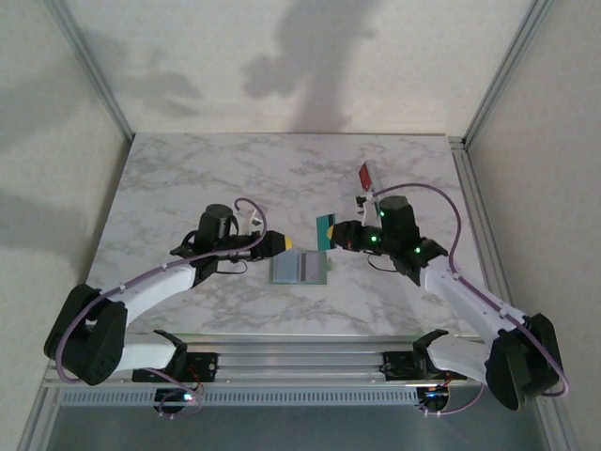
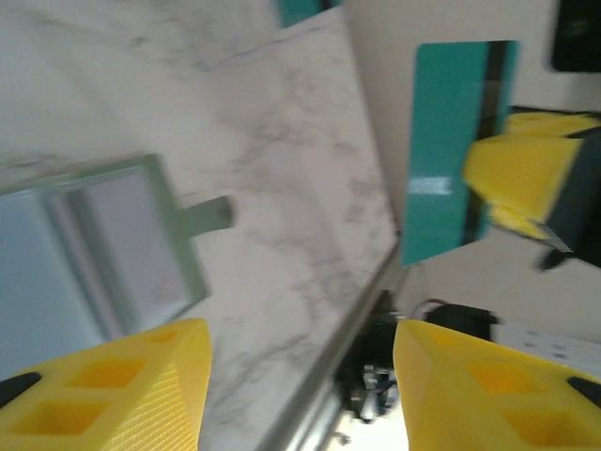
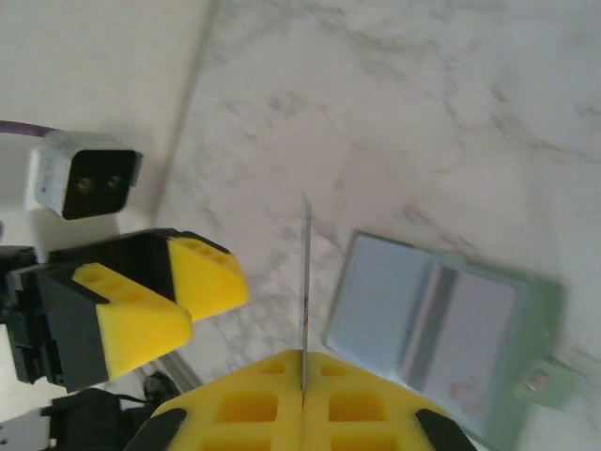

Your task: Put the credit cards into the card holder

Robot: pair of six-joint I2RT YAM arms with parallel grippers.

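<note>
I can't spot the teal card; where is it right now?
In the top view, the teal card is clamped in the right pincer, by the far right corner of the open card holder.

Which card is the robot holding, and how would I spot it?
Look at the marble table and find the grey-green card holder lying open near its middle. Just behind its right edge, the right gripper pinches a teal card, held up off the table. It is teal with a dark stripe, unlike the red card farther back.
</note>
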